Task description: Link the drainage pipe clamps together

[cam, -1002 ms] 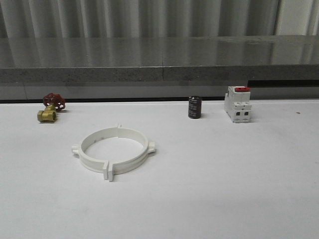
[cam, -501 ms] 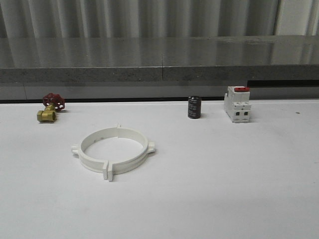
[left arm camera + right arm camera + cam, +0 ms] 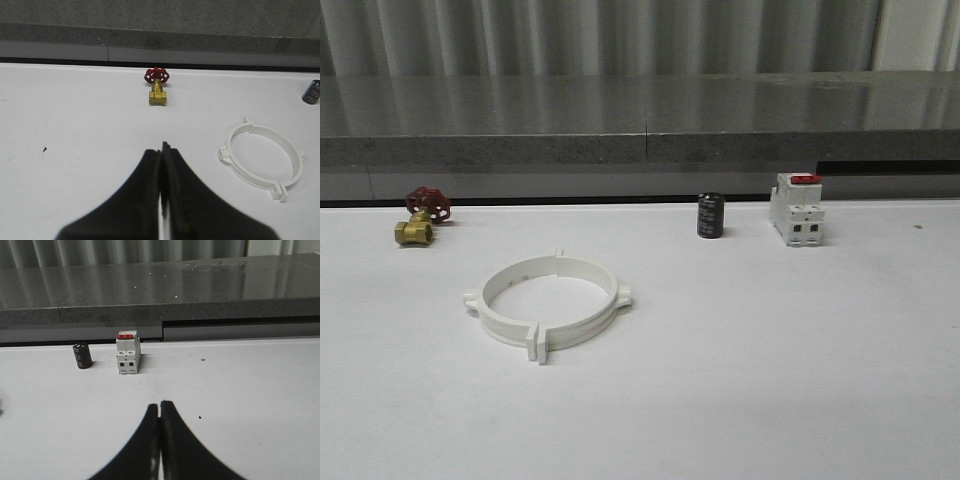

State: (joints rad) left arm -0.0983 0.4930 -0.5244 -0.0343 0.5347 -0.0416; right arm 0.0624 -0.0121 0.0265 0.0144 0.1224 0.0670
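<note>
1. Nothing has moved since the earlier frames; the pipe clamps [image 3: 547, 303] lie joined as one ring on the white table [image 3: 770, 350], left of centre.
2. Left gripper [image 3: 161, 150] is closed and empty, above the table.
3. Right gripper [image 3: 159, 407] is closed and empty too.
4. Brass valve [image 3: 421, 215], black cylinder [image 3: 710, 215] and white block [image 3: 796, 208] stand along the far edge.

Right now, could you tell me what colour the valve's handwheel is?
Red handwheel on a brass valve; clearest in the left wrist view.

Both grippers closed, holding nothing.
The left gripper [image 3: 161, 150] and right gripper [image 3: 160, 407] have fingertips pressed together above the table.
</note>
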